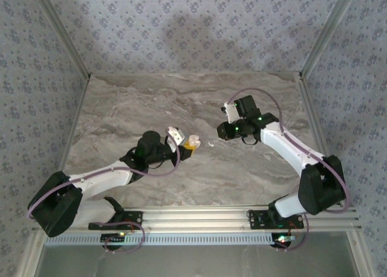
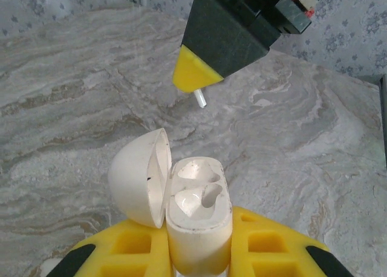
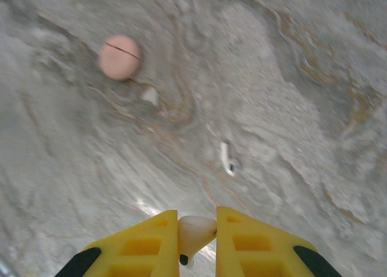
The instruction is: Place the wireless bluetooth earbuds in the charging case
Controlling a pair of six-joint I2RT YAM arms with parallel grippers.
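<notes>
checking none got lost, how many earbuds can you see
2. One earbud is pinched in the right gripper; the other earbud lies loose on the table ahead of it. Sockets of the open case look empty.

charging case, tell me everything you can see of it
The charging case is a small whitish clamshell, smooth plastic by its look, standing open. Its domed lid tilts out to the left; the base shows two moulded wells, both empty. Yellow fingers of the left gripper clamp the base from both sides, above the marble table.
</notes>
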